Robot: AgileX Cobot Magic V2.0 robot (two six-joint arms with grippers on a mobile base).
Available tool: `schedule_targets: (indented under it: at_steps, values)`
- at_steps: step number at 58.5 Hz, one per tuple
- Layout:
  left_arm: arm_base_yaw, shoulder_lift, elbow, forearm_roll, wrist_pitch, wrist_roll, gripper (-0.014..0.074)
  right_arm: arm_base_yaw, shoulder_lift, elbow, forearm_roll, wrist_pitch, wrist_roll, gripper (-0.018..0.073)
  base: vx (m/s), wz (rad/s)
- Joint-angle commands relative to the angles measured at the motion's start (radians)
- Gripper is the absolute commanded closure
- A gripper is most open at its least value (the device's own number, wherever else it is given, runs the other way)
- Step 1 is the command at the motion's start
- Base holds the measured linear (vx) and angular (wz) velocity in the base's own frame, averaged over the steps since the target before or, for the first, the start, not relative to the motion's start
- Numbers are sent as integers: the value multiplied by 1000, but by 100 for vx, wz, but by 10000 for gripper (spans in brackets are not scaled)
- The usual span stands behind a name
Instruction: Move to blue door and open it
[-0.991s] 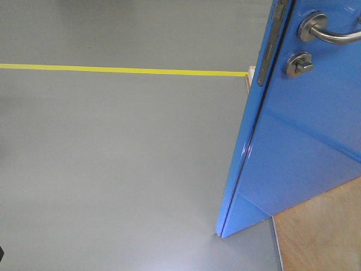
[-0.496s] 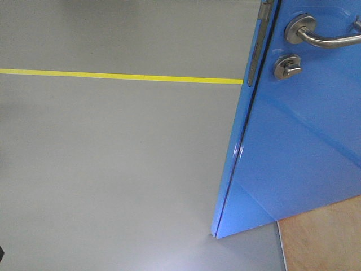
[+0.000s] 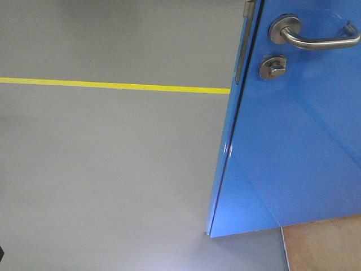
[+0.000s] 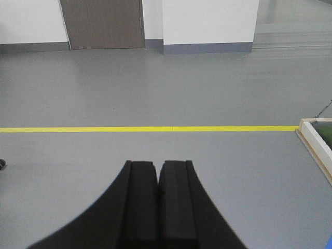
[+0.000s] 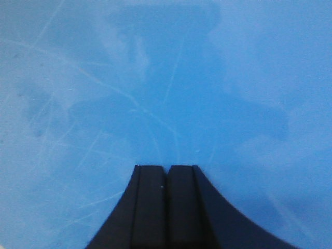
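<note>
The blue door (image 3: 293,147) fills the right side of the front view, swung ajar, with its free edge running down to the floor. Its steel lever handle (image 3: 316,38) and round thumb-turn lock (image 3: 273,66) sit at the top. No arm shows in that view. My right gripper (image 5: 166,167) is shut, with nothing between its pads, and points straight at the scratched blue door (image 5: 166,78) close ahead. My left gripper (image 4: 157,163) is shut and empty over bare grey floor.
A yellow floor line (image 3: 113,85) crosses the grey floor and ends at the door edge. A wooden platform (image 3: 324,245) lies under the door at lower right. In the left wrist view a white wooden frame (image 4: 316,142) sits at right, and a brown door (image 4: 102,23) stands far off.
The door's edge, handle and lock have shifted left and down in the front view, and the yellow line sits lower. A small wooden block beside the door edge has gone out of sight.
</note>
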Motion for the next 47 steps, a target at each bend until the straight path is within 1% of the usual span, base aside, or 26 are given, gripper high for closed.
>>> schedule_targets:
  at_steps: [1,47]
  values:
    - [-6,-12,-26,-3,-85,-7,524,0,-22,-28,5,-80,-7,547,24,0]
    - [-6,-12,-26,-3,-85,-7,524,0,-22,-28,5,-80,-7,547,23,-4]
